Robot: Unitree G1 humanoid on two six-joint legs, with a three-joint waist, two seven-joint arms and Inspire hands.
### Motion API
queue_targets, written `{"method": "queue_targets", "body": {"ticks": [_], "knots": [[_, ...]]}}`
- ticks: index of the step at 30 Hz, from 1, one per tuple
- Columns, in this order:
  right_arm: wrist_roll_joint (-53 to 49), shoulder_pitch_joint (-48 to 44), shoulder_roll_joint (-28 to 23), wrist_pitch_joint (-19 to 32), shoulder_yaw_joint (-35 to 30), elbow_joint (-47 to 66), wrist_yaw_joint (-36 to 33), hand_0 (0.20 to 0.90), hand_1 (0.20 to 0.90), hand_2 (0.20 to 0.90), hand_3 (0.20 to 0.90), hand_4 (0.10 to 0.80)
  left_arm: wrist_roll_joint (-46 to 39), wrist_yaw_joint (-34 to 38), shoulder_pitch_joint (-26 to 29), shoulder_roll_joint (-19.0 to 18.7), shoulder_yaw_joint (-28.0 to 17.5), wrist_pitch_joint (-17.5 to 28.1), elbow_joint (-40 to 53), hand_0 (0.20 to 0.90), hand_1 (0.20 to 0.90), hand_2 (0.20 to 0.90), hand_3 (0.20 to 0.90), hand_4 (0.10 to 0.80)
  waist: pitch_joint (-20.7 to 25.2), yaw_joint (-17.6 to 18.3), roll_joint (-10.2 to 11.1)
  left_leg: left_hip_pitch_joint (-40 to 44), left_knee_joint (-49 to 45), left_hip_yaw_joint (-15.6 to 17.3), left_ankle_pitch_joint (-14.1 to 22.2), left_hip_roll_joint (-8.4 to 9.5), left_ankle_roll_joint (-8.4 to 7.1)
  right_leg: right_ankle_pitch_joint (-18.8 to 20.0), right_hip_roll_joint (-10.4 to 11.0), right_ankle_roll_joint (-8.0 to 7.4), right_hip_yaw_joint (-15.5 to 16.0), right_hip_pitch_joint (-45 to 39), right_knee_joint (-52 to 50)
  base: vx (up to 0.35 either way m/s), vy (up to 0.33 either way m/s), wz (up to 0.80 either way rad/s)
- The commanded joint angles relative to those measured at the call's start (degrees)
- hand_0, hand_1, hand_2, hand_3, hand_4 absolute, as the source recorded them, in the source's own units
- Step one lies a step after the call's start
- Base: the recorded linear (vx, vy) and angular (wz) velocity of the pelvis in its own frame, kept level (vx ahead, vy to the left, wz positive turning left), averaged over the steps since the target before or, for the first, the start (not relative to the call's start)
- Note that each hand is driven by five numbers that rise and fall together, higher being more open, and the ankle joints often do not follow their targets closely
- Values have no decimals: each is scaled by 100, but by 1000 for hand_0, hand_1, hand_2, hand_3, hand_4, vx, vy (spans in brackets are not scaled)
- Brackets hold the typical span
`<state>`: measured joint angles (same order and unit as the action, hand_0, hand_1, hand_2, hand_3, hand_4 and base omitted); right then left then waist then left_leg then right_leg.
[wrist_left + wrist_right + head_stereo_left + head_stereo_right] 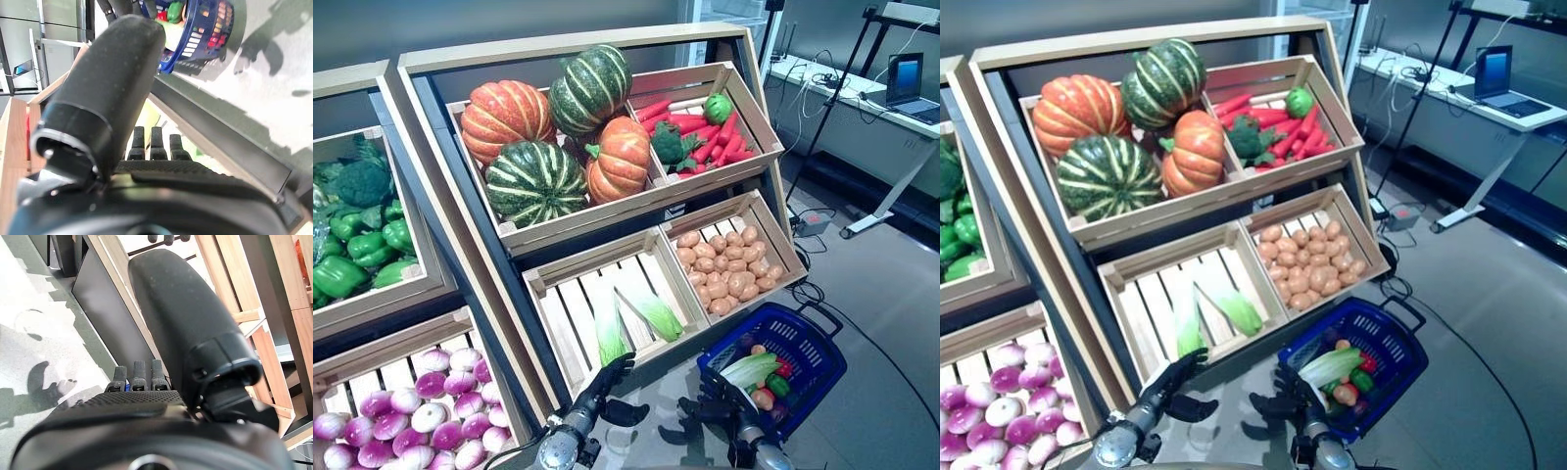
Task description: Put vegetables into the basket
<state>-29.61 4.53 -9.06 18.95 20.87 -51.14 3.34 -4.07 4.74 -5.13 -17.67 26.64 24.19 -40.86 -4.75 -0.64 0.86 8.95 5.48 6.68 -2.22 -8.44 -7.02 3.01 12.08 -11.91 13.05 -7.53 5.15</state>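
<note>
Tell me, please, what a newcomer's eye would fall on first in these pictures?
Probably the big orange and green striped pumpkins piled in the upper crate of the wooden stand, beside a crate of red carrots. Next, the blue basket on the floor at lower right, already holding a few vegetables. Both open hands, the left robot hand and right robot hand, hover empty below the stand.

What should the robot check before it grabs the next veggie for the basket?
1. Left robot hand empty, fingers straight: ok.
2. Right robot hand empty, fingers spread: ok.
3. Blue basket on the floor beside the stand, open top: ok.
4. Room left in the basket: ok; it holds one leafy cabbage and a few small vegetables.
5. A vegetable close by: ok; two cabbages lie in the slatted crate just past the left robot hand.
6. Whether the basket will stay put when loaded: cannot tell.
</note>
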Motion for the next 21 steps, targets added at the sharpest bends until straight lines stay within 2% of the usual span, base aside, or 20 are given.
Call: {"method": "queue_targets", "body": {"ticks": [1,3,7,12,14,18,21], "knots": [[-74,-661,-57,395,44,504,6,900,900,900,900,800,117,497,963,-233,-53,972,645,900,900,900,900,800,-198,83,12,81,-48,138,382,196,241,-12,-122,280,-95,-117,-16,0,0,0],[-162,-638,-107,392,-9,603,-20,900,900,900,900,800,296,873,1010,-399,-171,1090,964,900,900,900,900,800,-223,81,5,90,-48,139,381,196,244,-13,-131,290,-94,-129,-16,0,0,0],[-206,-502,-128,454,-69,969,-25,900,900,900,900,800,298,1395,1084,-564,-470,1001,1400,900,900,900,900,800,-225,100,3,110,-48,132,391,205,251,-9,-135,294,-98,-150,-15,36,5,0],[-144,-327,-134,426,-102,1429,-99,900,900,900,900,800,300,1779,1165,-575,-915,826,1721,900,900,900,900,800,-226,147,7,98,-48,152,364,208,248,12,-130,298,-119,-133,-15,56,10,-1],[-113,-226,-131,418,-110,1629,-99,900,900,900,900,800,347,2021,1262,-523,-1153,558,1827,900,900,900,900,800,-229,195,19,92,-48,186,342,196,244,17,-126,303,-137,-113,-21,73,20,-1],[-167,-189,-173,293,-3,1918,-147,900,900,900,900,800,370,2386,1499,-509,-1295,143,1789,900,900,900,900,800,-346,270,16,15,-238,204,315,122,247,-147,-86,344,-204,67,-437,28,34,-3],[-228,-206,-239,262,64,2019,-163,900,900,900,900,800,456,2671,1765,-481,-1299,33,1594,900,900,900,900,800,-522,318,4,-208,-581,116,354,70,240,-300,-55,381,-298,328,-884,-4,37,-14]]}}
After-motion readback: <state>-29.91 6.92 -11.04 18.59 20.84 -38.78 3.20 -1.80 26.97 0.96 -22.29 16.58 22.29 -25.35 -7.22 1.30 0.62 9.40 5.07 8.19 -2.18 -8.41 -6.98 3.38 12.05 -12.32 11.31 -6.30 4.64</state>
